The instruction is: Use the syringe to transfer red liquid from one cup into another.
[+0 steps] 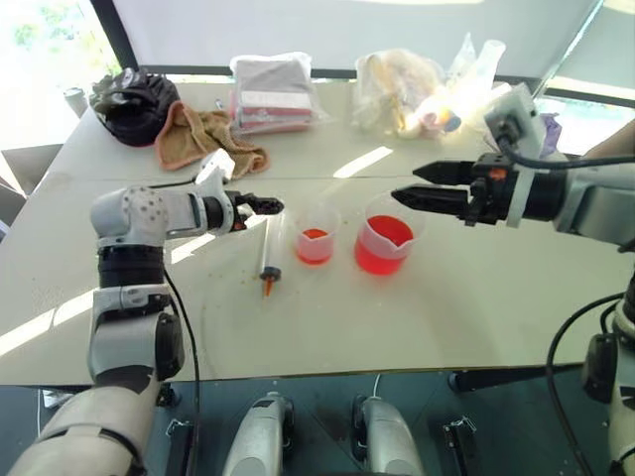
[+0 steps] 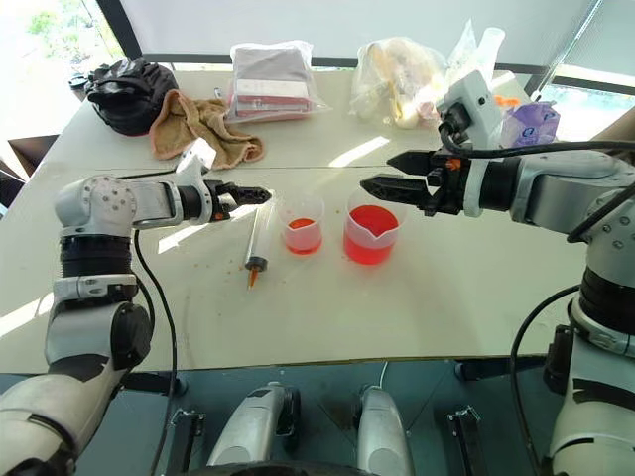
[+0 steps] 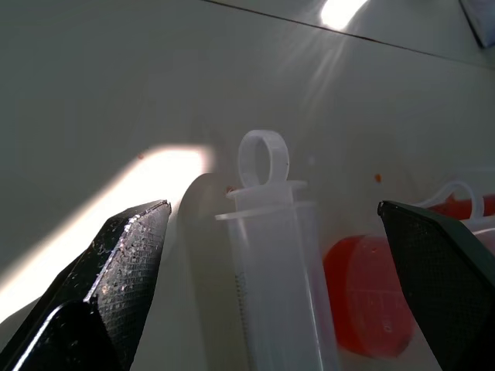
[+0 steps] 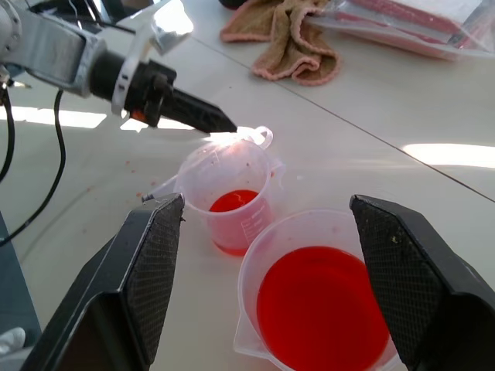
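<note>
Syringe [image 1: 268,253] flat on table [image 1: 476,307], orange tip toward robot, left of smaller beaker [image 1: 315,238]. Left gripper [image 1: 266,206] spread wide, released, at plunger ring end. Right gripper [image 1: 417,184] open, empty, above larger beaker [image 1: 385,238].

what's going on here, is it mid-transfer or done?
Neither gripper holds anything. The syringe lies flat on the table, orange tip toward the robot, left of the smaller beaker. The left gripper is open, its fingers either side of the syringe's plunger end. The right gripper is open above the larger beaker. Both beakers hold red liquid, the larger one more. Can't tell how far the transfer has got.
</note>
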`<state>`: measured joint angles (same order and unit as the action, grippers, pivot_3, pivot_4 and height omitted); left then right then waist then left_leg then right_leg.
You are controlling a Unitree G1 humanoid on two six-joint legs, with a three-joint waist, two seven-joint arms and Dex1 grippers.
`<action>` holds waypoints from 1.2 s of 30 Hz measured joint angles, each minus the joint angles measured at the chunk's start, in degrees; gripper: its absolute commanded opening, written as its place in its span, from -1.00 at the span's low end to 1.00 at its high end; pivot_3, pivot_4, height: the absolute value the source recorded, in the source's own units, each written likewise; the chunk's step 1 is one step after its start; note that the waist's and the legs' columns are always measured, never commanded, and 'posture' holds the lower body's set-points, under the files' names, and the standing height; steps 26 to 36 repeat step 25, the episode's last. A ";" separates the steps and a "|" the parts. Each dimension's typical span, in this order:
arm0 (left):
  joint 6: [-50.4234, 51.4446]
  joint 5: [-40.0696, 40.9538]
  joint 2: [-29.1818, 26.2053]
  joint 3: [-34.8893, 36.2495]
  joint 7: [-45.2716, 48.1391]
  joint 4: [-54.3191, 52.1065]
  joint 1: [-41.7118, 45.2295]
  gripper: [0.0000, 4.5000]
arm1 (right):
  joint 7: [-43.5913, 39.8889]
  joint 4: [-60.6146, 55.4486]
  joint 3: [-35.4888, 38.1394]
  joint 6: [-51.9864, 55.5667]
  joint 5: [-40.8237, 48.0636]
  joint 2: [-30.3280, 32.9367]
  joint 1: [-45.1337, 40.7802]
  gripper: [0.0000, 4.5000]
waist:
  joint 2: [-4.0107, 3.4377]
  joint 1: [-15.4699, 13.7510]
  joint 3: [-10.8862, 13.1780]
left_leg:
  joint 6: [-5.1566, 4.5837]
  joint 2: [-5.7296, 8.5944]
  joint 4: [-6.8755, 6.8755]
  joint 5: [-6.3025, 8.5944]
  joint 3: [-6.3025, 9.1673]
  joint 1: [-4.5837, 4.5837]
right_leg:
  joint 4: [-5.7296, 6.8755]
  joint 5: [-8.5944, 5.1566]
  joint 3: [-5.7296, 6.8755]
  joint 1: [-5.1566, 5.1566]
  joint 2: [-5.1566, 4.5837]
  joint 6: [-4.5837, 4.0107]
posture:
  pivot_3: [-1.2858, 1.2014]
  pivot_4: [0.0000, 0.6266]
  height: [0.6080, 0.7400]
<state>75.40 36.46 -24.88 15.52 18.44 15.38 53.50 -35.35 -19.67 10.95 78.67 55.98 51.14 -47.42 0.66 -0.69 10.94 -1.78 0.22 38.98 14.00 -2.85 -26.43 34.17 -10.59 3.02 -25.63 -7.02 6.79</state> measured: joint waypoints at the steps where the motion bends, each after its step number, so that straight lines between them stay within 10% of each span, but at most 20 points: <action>1: -0.25 0.33 -0.79 0.08 0.81 -1.64 -0.11 0.99 | -1.22 0.06 -1.10 -0.81 -0.52 0.73 -0.04 0.59 | 0.00 0.00 0.00 | -0.01 0.02 0.00 0.00 -0.01 0.00 | -0.01 -0.01 0.00 0.00 -0.01 -0.01 | 0.03 -0.52 1.00; 17: -17.36 2.19 -33.94 -9.43 40.20 -24.44 -14.18 0.99 | -27.86 13.18 -21.77 -21.01 -19.38 7.48 -7.62 0.59 | -0.07 0.33 0.02 | -0.02 0.01 -0.01 0.01 -0.17 -0.10 | -0.05 -0.09 0.02 -0.16 0.02 -0.17 | 0.03 -0.52 1.00; 36: -21.49 3.49 -38.82 -6.82 47.21 -25.34 -19.35 0.99 | -31.06 13.79 -22.60 -23.64 -23.66 7.25 -7.30 0.59 | -0.08 0.35 0.02 | -0.03 -0.02 -0.01 -0.01 -0.21 -0.08 | 0.00 -0.09 0.02 -0.15 0.10 -0.13 | 0.03 -0.52 1.00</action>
